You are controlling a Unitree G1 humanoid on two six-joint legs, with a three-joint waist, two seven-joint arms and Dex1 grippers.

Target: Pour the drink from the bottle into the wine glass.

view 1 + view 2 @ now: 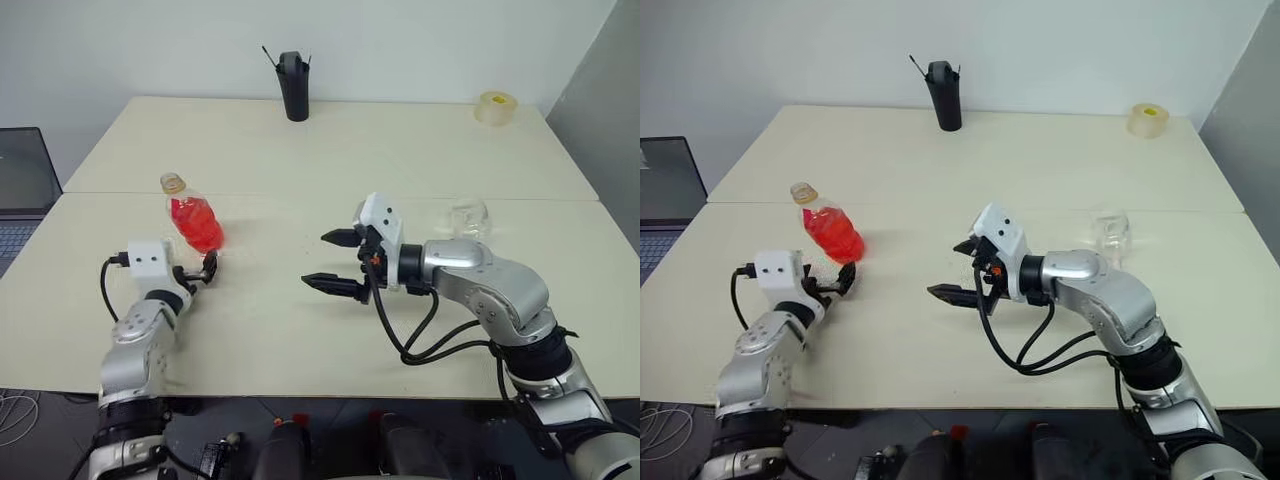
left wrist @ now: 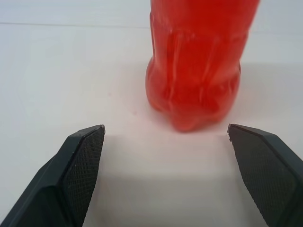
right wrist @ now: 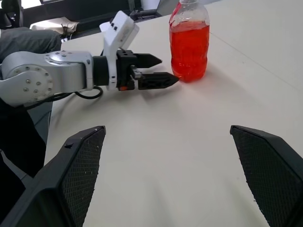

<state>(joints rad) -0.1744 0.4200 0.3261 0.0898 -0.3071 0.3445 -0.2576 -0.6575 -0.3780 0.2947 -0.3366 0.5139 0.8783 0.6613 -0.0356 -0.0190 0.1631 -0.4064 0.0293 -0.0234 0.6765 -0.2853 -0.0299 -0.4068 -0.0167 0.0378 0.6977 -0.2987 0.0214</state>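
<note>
At the far left edge of the head views a laptop [image 1: 22, 190] is cut off by the frame, beside the pale desk [image 1: 300, 330]. Next comes the left claw [image 1: 198, 272], low over the desk with its 2 fingers spread wide and holding nothing; the bottle [image 1: 190, 215] stands upright just beyond its tips, apart from them. The left wrist view brings out the ribbed lower body full of the red drink [image 2: 194, 85], sitting between the lines of the 2 fingers but ahead of them, while its neck and cap are cut off; the head views show that yellowish cap. Open desk lies between the bottle and the right claw [image 1: 335, 262], which hangs mid-desk pointing toward the robot's left, also spread wide and empty. The right wrist view looks across that bare stretch to the left claw and the bottle, something the head views give from above. Behind the right forearm the wine glass [image 1: 468, 216] is faint against the desk, its stem and foot hard to make out. At the far edge stand a black pen holder [image 1: 294, 86] and, toward the right corner, a roll of tape [image 1: 496, 107], both well apart from the arms.
</note>
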